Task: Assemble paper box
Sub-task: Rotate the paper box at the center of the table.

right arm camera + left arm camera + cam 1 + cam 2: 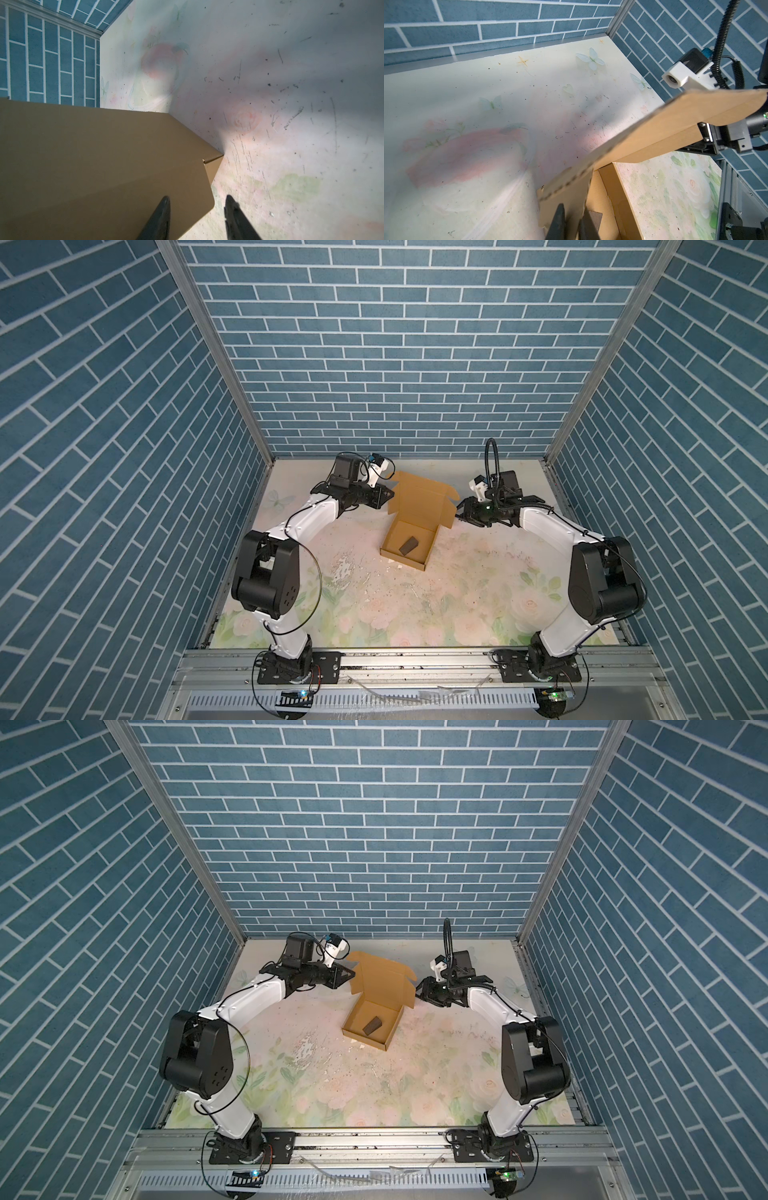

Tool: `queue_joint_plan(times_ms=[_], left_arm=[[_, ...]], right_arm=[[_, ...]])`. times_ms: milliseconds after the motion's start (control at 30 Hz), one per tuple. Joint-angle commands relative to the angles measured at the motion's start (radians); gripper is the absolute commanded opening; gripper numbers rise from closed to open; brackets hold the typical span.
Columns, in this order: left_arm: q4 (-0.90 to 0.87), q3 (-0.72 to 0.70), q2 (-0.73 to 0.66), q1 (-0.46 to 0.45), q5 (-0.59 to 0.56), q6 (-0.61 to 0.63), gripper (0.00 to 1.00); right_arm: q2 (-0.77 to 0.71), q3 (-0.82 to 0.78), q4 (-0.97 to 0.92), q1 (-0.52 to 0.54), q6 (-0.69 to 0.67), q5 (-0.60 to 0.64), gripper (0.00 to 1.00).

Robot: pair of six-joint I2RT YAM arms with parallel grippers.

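Left jaws: nearly closed, pinching lid's left side flap. Paper box [419,502]: far-centre on tabletop [457,597], tray flat, lid raised, dark block [409,546] inside. Judged light and thin, stiff only along creases, bends easily; hold flap edges near folds, not mid-panel. Right jaws: half open, straddling right flap corner, no grip.

A dark chip [408,546] lies in the open paper box; white scraps [390,563] lie just beside the box.
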Motion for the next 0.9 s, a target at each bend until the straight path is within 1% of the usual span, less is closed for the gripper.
queue_joint_plan(times_ms=[0, 67, 167, 300, 433, 533, 633, 767, 867], left_arm=[[0.014, 0.009, 0.000, -0.009, 0.031, -0.019, 0.13], [0.022, 0.004, 0.000, -0.009, 0.033, -0.025, 0.13], [0.026, -0.003, 0.008, -0.015, 0.005, -0.020, 0.10], [0.045, -0.005, 0.009, -0.019, 0.032, -0.054, 0.08], [0.054, 0.001, 0.014, -0.030, 0.028, -0.074, 0.07], [0.063, 0.010, 0.019, -0.034, 0.046, -0.081, 0.06], [0.054, 0.033, 0.036, -0.035, 0.032, -0.059, 0.07], [0.026, 0.070, 0.048, -0.039, 0.030, -0.021, 0.07], [0.012, 0.097, 0.068, -0.039, 0.031, 0.009, 0.07]], right_arm=[[-0.045, -0.012, -0.072, 0.004, -0.055, 0.019, 0.44], [-0.059, -0.020, -0.083, 0.005, -0.063, 0.024, 0.44], [-0.078, -0.039, -0.063, 0.004, -0.048, 0.020, 0.44], [-0.082, -0.037, -0.045, 0.009, -0.017, -0.009, 0.44], [-0.100, -0.065, 0.005, 0.012, 0.018, -0.029, 0.44], [-0.097, -0.063, -0.011, 0.016, 0.015, -0.034, 0.44], [-0.110, -0.076, 0.008, 0.023, 0.018, -0.033, 0.44], [-0.116, -0.056, -0.002, 0.032, 0.005, -0.034, 0.44], [-0.143, -0.073, 0.035, 0.045, -0.011, -0.031, 0.44]])
